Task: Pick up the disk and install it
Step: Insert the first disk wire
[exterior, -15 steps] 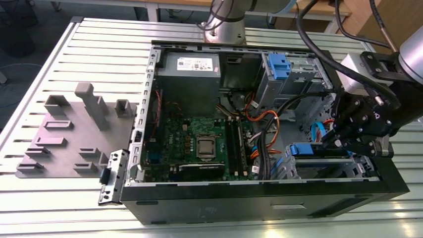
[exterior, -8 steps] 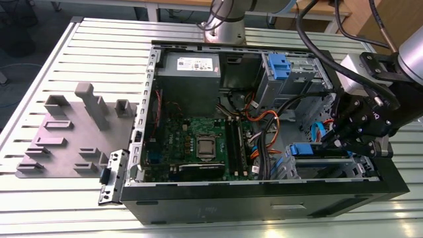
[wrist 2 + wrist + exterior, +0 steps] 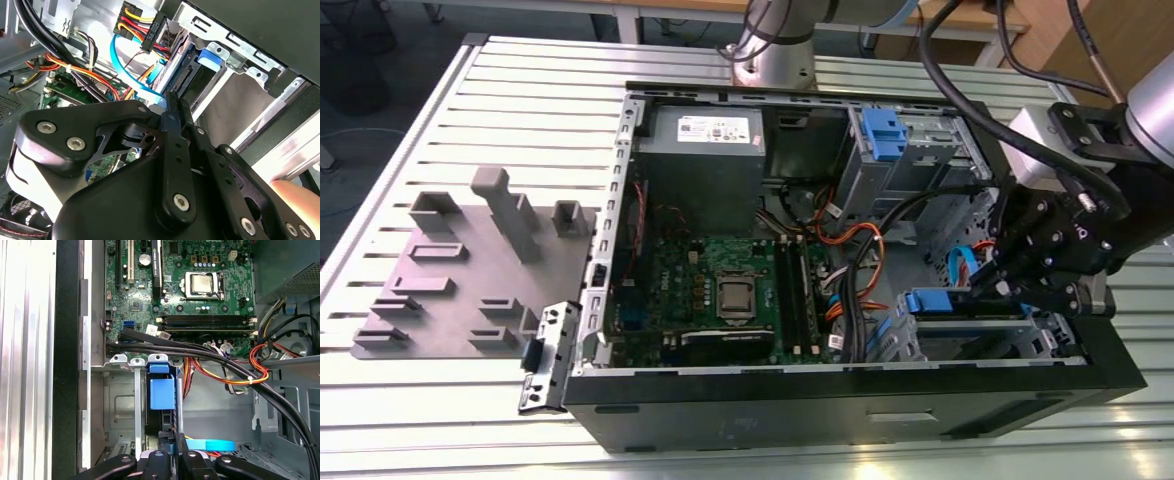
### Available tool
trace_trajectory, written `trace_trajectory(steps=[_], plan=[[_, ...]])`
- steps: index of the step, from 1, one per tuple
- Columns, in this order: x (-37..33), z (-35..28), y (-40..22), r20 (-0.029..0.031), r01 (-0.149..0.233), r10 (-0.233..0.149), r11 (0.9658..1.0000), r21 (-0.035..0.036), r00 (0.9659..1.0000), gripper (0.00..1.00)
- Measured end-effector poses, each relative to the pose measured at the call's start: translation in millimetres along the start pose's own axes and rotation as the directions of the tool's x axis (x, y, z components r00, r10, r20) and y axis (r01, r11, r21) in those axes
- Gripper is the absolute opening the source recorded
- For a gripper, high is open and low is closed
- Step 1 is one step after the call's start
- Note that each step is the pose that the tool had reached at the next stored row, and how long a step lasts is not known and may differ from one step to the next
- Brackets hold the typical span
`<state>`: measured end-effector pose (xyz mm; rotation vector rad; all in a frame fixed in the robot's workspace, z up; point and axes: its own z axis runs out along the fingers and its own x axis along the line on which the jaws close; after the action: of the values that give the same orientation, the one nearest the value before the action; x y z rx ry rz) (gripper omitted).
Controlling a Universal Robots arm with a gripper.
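In the second wrist view the black gripper (image 3: 172, 107) fills the foreground, its fingers (image 3: 175, 150) drawn together into one narrow line with no gap visible, their tips at the edge of the disk (image 3: 182, 77). The disk stands on edge in the drive cage (image 3: 240, 60) at the open computer case's (image 3: 854, 410) front corner; only its dark connector edge, a strip of metal side and the blue carrier tab show here. In the first wrist view the fingers (image 3: 167, 445) meet right over the same disk (image 3: 161, 392), whose blue plastic carrier and end tab sit between the cage's grey metal rails, with black cables (image 3: 200, 352) running just past it. In the exterior view the gripper (image 3: 1014, 290) reaches down into the case beside the blue tab of the disk (image 3: 945, 302). Beyond lie the green motherboard (image 3: 720, 290) and the grey power-supply box (image 3: 700, 160). A grey fixture plate (image 3: 454, 270) rests on the slatted desk (image 3: 400, 400) at the exterior view's left.
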<state>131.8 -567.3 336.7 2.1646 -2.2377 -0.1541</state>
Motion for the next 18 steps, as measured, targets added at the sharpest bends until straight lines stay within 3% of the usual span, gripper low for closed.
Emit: trace_trajectory(steps=[18], plan=[[-0.1,4.1,-0.3,0.0007,0.000,0.000,1.0000,0.0001,1.0000,0.16]])
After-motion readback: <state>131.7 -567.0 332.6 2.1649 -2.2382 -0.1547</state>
